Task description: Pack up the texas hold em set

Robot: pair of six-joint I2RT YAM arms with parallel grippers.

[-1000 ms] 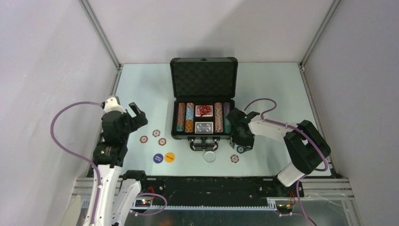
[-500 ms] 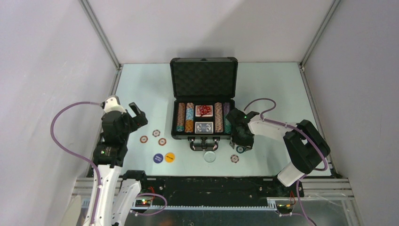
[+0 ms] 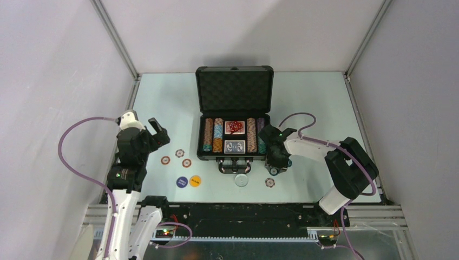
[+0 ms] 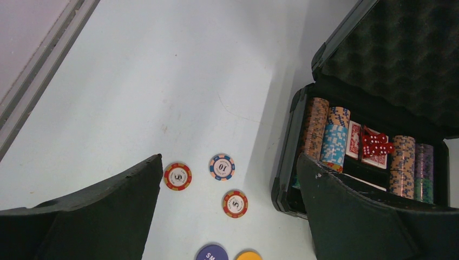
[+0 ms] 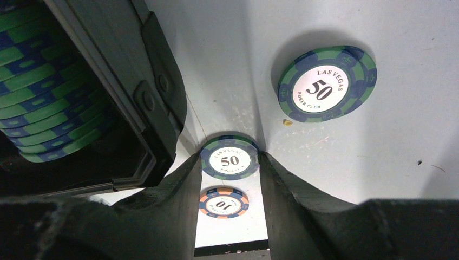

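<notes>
Pale table (image 3: 162,97), white walls (image 3: 243,32) around. On it the black case (image 3: 234,95) lies open, with chip rows (image 3: 212,135), cards (image 3: 235,146) and red dice (image 3: 234,127) inside. Just beside the case, the right gripper (image 5: 230,154) is half closed around a green chip (image 5: 230,161) marked LAS VEGAS 50; I cannot tell if it pinches it. A second chip (image 5: 326,82) reads 50 POKER CLUB. The left gripper (image 4: 229,160) is wide open, holding nothing.

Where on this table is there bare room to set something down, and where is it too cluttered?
Bare table lies left of the open case, up to the left rail, and right of it toward the far right corner. Crowded: the strip before the case, with loose chips, round buttons and the right tool around a chip.
</notes>
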